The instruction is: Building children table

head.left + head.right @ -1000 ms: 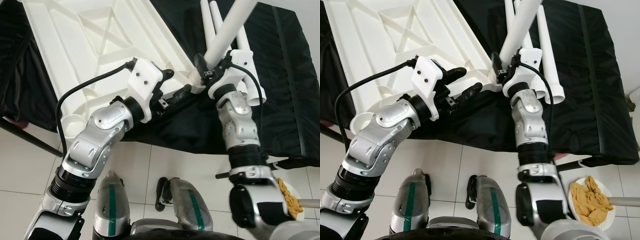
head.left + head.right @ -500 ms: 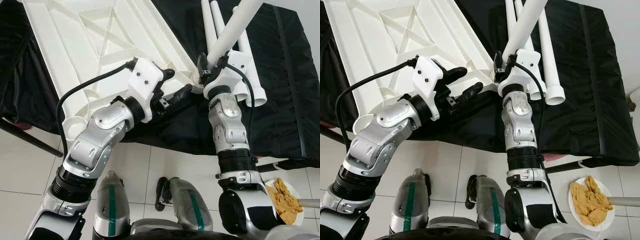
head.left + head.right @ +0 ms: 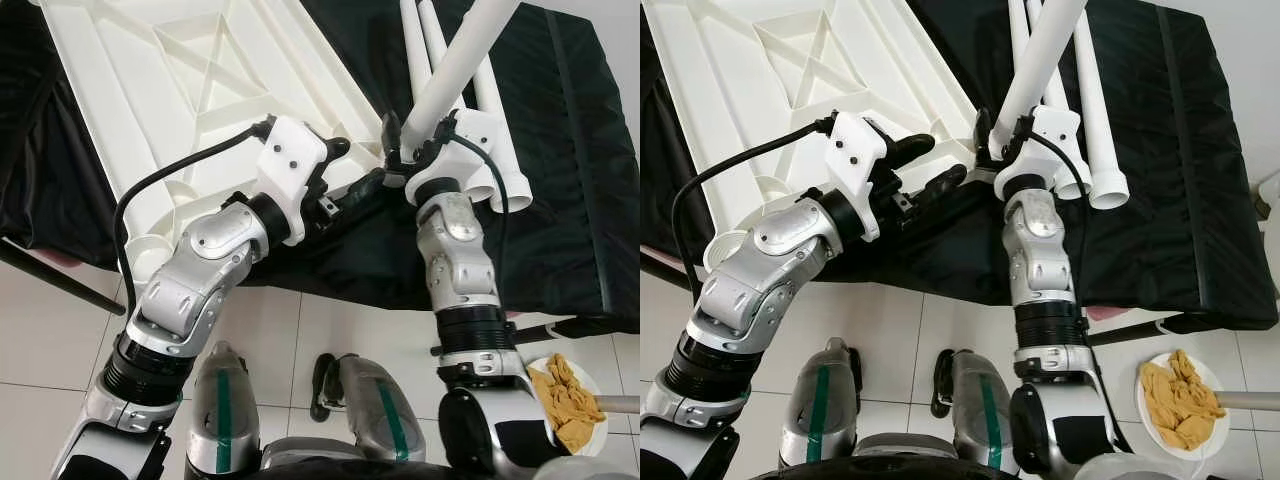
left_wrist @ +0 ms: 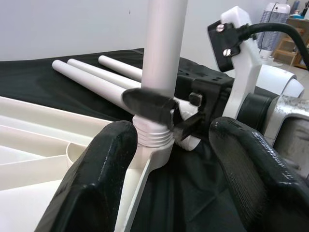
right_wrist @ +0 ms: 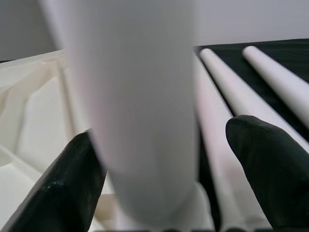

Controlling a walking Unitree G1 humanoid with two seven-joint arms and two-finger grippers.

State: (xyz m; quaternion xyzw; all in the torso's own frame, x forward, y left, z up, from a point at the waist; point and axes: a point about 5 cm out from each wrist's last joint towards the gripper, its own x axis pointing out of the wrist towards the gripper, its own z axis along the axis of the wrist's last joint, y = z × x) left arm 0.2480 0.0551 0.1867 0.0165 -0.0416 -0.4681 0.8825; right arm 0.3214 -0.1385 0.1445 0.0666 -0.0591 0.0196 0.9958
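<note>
The white plastic tabletop [image 3: 180, 80] lies underside up on a black-draped surface. My right gripper [image 3: 408, 140] is open around a white table leg [image 3: 455, 70] near its lower end, and the leg stands tilted at the tabletop's near corner. In the left wrist view the leg's ribbed end [image 4: 153, 131] sits at the corner socket [image 4: 154, 152]. My left gripper [image 3: 352, 168] is open, its fingers [image 4: 91, 183] on either side of that corner without touching it. In the right wrist view the leg [image 5: 140, 111] stands between the fingertips [image 5: 270, 164].
Three loose white legs [image 3: 497, 130] lie on the black cloth [image 3: 570, 200] just right of the tilted leg. A plate of yellow-brown pieces [image 3: 570, 400] sits on the tiled floor at the lower right. A black bar [image 3: 60, 280] runs at the lower left.
My right arm has swung left, the leg's lower end staying at the tabletop corner and its tilt about the same. The left arm has stayed put.
</note>
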